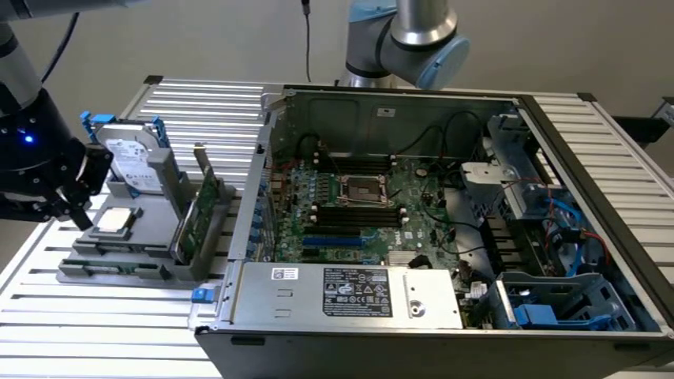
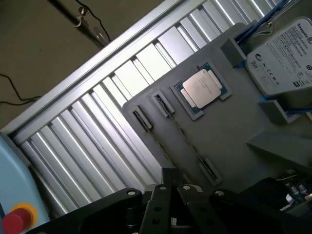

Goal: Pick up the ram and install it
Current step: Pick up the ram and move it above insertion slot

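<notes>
The ram (image 1: 110, 268) (image 2: 185, 139) stands on its thin edge in a slot of the gray tray (image 1: 147, 233) (image 2: 229, 131). It is at the tray's front side, near the shiny square chip (image 1: 114, 221) (image 2: 202, 90). Its long way runs along that front side, from the exterior view's left to the exterior view's right. From above it looks like one thin line. The fingers (image 1: 76, 213) (image 2: 160, 200) hang above the tray's left end in the exterior view, so the ram is below them and a bit to that view's right. They are pressed together, and I see nothing between them. The tray sits on the ribbed bench (image 1: 63, 332), and the open computer case (image 1: 589, 158) with its long black slots (image 1: 364, 213) is close beside it.
</notes>
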Robot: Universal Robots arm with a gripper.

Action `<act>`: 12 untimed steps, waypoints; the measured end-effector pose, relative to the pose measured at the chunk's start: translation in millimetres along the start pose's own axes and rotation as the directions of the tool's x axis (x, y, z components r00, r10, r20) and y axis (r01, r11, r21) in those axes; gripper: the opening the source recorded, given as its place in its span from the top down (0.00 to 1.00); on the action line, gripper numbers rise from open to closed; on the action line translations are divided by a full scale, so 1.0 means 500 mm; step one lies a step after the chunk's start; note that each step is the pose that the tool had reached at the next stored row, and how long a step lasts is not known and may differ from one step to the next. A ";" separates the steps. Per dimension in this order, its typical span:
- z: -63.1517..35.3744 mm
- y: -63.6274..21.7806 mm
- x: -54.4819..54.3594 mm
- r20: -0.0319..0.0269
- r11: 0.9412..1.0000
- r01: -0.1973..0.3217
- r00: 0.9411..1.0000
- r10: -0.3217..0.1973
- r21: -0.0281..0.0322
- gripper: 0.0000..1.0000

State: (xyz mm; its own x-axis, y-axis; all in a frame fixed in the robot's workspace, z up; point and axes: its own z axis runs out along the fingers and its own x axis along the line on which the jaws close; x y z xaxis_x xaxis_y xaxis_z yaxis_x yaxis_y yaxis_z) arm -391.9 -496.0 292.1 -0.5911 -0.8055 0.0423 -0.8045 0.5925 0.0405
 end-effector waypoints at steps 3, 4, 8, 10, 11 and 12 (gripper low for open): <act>0.005 0.000 0.000 -0.002 0.999 0.054 0.999 -0.054 0.003 0.89; 0.007 0.000 0.000 -0.003 0.997 0.072 0.997 -0.072 0.004 0.89; 0.014 -0.001 -0.001 -0.005 0.989 0.145 0.989 -0.145 0.007 0.89; 0.017 -0.001 -0.001 -0.006 0.984 0.180 0.984 -0.180 0.010 0.89; 0.019 -0.001 -0.001 -0.007 0.980 0.198 0.980 -0.198 0.012 0.89; 0.021 -0.001 -0.001 -0.007 0.976 0.215 0.977 -0.215 0.013 0.89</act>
State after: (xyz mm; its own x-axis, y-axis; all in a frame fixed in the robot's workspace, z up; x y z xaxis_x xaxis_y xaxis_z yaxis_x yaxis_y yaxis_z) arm -391.9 -496.0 281.8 -0.4036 -0.9141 0.0397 -0.9136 0.4050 0.0355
